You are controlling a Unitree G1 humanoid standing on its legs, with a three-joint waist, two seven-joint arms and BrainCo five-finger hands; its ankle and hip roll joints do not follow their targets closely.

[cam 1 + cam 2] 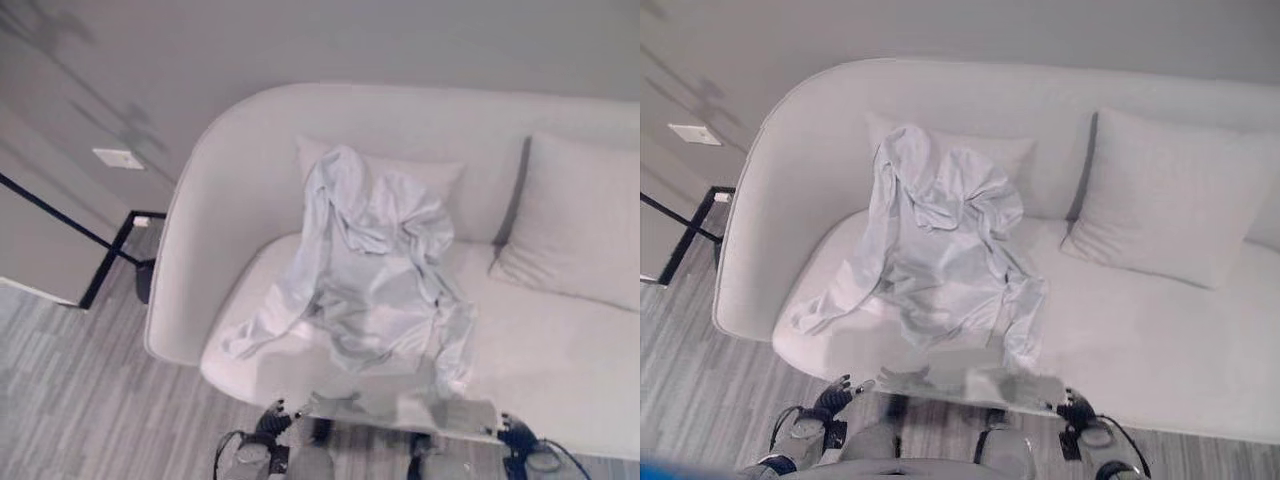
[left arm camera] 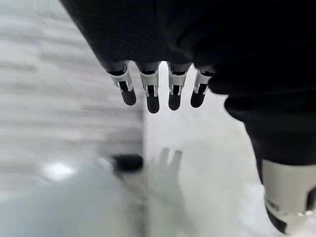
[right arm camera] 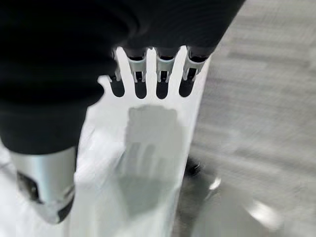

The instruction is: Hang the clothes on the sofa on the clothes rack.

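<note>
A pale grey-white garment lies crumpled on the white sofa. Its top is draped over a back cushion, and one sleeve trails toward the seat's front left. My left hand and right hand hang low in front of the sofa's front edge, apart from the garment. The left hand has straight fingers and holds nothing. In the right wrist view, my right hand is likewise open and empty above the sofa edge.
A second large cushion leans on the sofa back at the right. A black metal frame stands on the grey plank floor left of the sofa. A white wall plate sits above it.
</note>
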